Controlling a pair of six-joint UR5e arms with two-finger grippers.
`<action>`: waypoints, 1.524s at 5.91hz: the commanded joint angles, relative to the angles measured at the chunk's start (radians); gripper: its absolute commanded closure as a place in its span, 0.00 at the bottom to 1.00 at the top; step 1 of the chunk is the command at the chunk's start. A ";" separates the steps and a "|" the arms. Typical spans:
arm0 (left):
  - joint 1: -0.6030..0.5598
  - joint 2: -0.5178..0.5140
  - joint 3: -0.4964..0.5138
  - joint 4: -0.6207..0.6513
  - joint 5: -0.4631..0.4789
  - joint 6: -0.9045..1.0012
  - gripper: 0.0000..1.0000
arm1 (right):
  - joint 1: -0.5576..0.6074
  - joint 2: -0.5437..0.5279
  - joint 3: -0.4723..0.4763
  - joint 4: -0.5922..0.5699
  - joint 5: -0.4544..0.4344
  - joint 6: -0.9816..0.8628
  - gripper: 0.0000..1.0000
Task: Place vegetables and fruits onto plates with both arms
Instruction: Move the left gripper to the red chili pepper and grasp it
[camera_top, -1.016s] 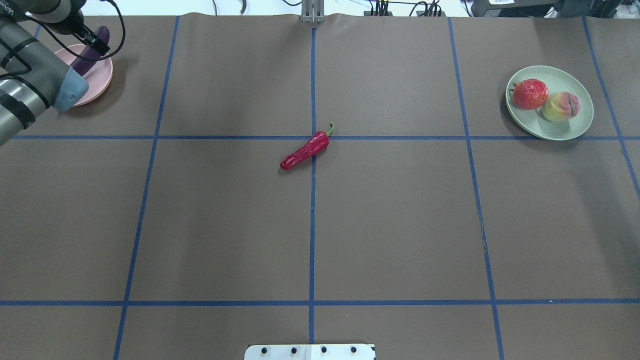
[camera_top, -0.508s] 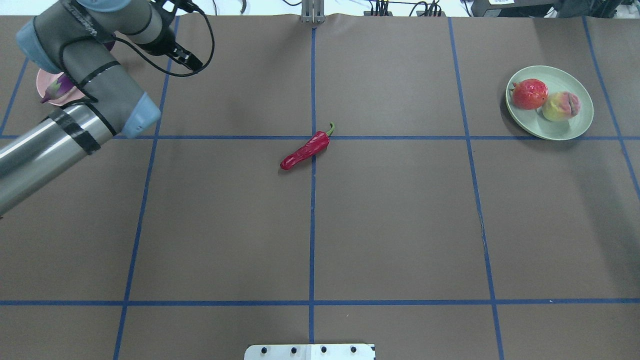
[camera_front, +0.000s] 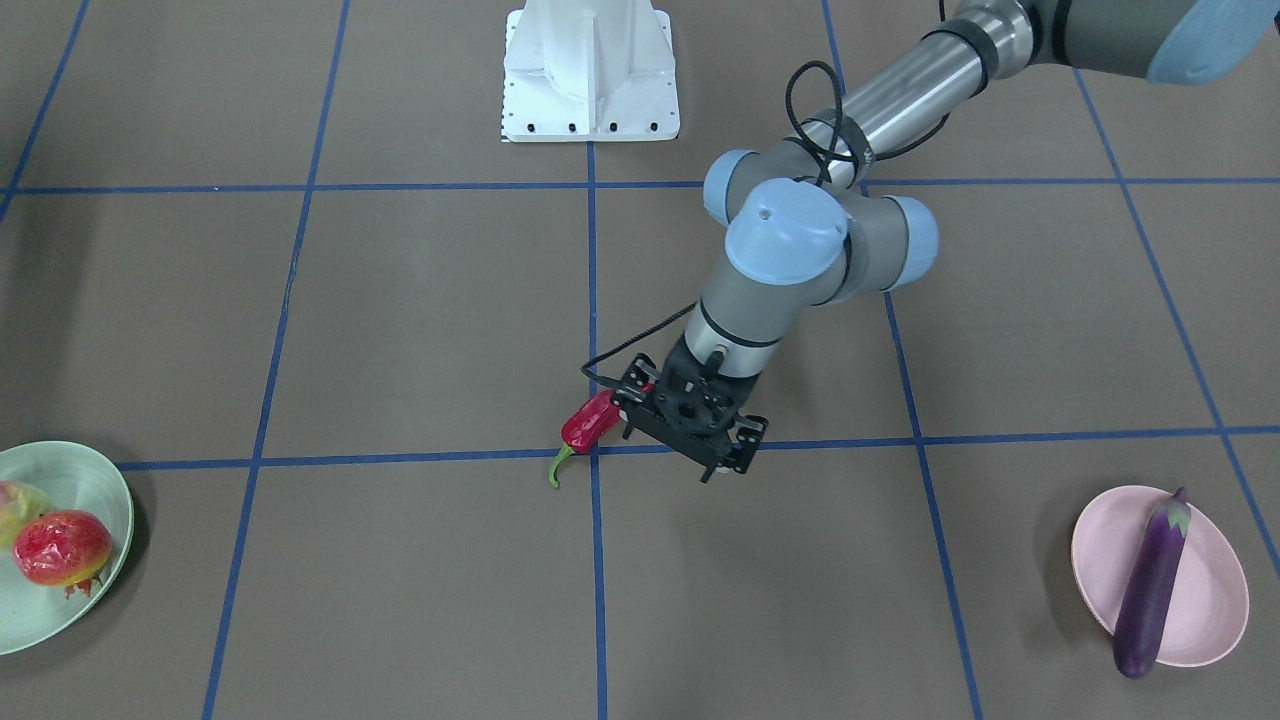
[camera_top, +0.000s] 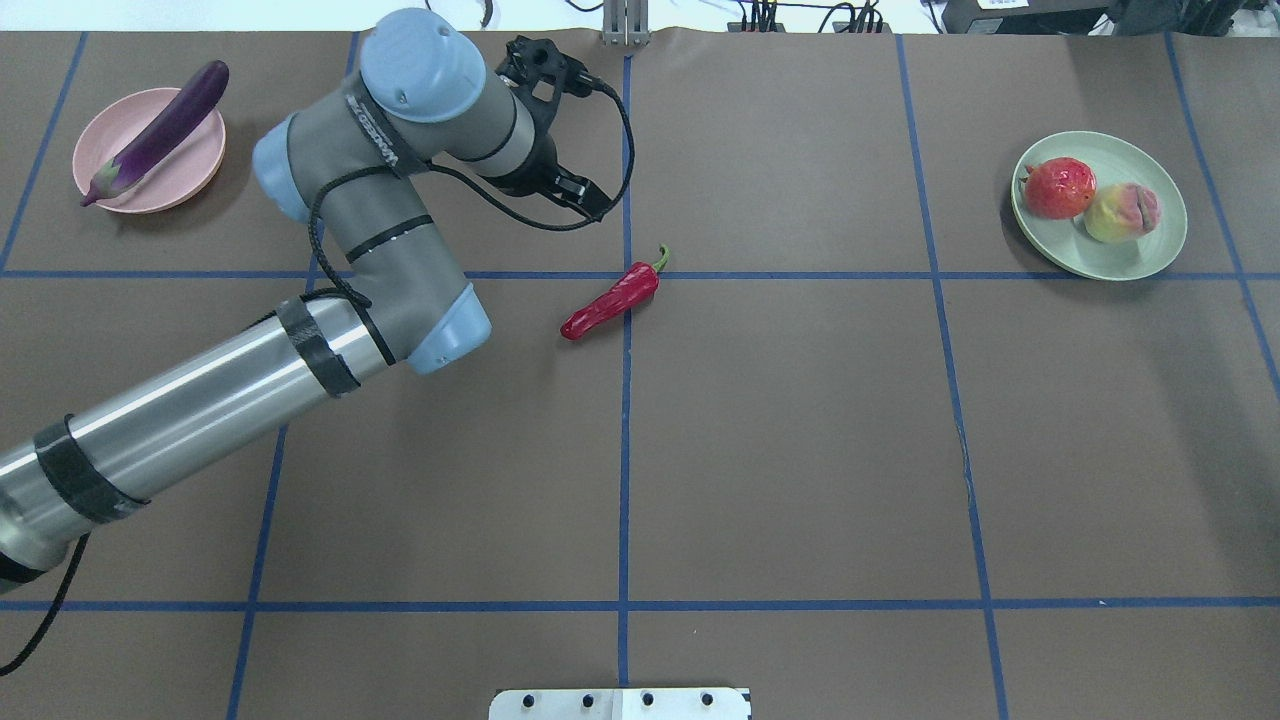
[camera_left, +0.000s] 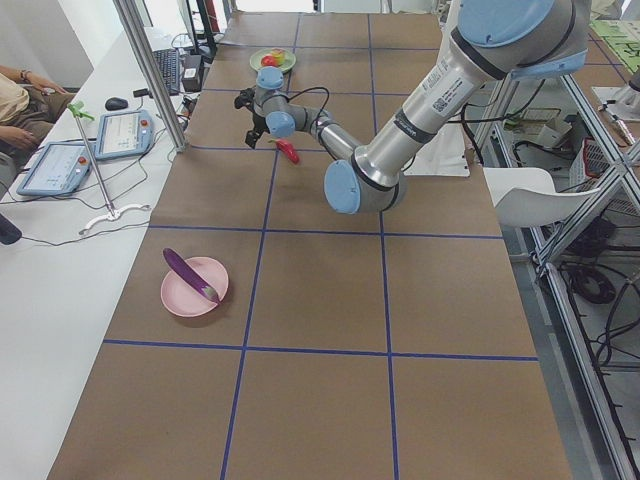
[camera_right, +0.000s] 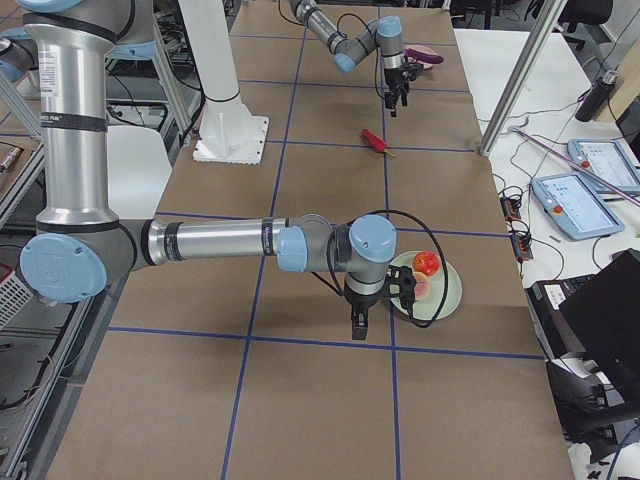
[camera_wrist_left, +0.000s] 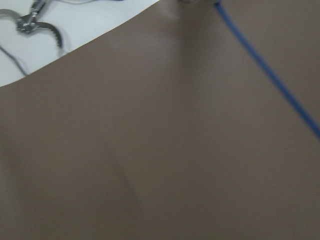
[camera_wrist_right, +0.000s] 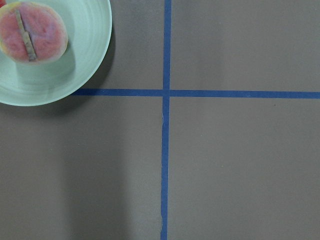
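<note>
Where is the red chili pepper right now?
In the overhead view the red chili pepper lies on the table near its centre, at a crossing of blue tape lines.

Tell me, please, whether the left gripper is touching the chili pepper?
Apart. The exterior right view shows a gap between the left gripper and the chili pepper.

chili pepper (camera_front: 588, 422) half hidden behind left gripper (camera_front: 689, 419), green plate (camera_front: 72, 478) cut by edge

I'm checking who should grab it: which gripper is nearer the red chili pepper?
Left. The left gripper hangs close by the chili pepper, not touching; the right gripper is far off by the green plate.
</note>
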 joint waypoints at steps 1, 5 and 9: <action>0.096 -0.002 0.003 -0.024 0.114 -0.030 0.00 | 0.000 -0.001 0.002 0.000 0.000 -0.001 0.00; 0.144 -0.025 0.059 -0.019 0.172 -0.033 0.37 | 0.000 -0.004 0.006 0.000 0.003 -0.003 0.00; 0.091 -0.042 0.051 0.018 0.163 -0.027 1.00 | 0.000 -0.004 0.003 0.000 0.005 -0.001 0.00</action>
